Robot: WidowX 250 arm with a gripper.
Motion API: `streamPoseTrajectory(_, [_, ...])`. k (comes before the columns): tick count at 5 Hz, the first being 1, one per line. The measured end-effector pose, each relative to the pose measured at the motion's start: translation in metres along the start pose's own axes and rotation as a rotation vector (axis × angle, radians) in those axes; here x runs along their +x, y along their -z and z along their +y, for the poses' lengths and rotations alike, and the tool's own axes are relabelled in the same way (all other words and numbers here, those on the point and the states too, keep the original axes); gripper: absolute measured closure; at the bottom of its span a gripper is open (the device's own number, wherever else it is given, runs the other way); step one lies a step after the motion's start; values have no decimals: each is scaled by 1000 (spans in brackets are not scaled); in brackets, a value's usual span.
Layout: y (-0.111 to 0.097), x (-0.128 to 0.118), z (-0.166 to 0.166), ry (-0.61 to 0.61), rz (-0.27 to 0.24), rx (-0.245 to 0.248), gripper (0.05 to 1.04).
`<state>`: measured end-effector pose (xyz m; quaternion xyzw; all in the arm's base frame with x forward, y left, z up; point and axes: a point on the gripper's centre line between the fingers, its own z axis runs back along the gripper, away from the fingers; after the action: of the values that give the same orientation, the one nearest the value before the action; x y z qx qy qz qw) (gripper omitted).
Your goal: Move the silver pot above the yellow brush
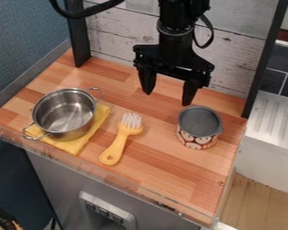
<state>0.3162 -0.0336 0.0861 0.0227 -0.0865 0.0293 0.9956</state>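
Observation:
The black gripper hangs over the back middle of the wooden counter, its two fingers spread wide with nothing between them. In front of it and to the left, the silver pot stands upright and empty on a folded yellow cloth, one handle toward the back right and the other toward the front left. Right of the pot, apart from it, the yellow brush lies with its white bristles toward the back and its handle toward the front edge.
A patterned can with a grey inside stands at the right of the wooden counter. A clear low guard runs along the left and front edges. Dark posts and a plank wall bound the back. A white sink unit is at the right.

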Motion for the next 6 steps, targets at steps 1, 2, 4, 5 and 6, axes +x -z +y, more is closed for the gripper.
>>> streamPoseTrajectory(1, [9, -5, 0, 3, 32, 5, 83])
streamPoseTrajectory(2, [17, -27, 22, -37, 76, 17, 83])
streamPoseTrajectory(4, [18, -60, 78, -21, 84, 54, 83])
streamPoseTrajectory(5, [39, -64, 102, 9, 113, 40, 83])
streamPoseTrajectory(6, [66, -63, 117, 55, 130, 3, 83])
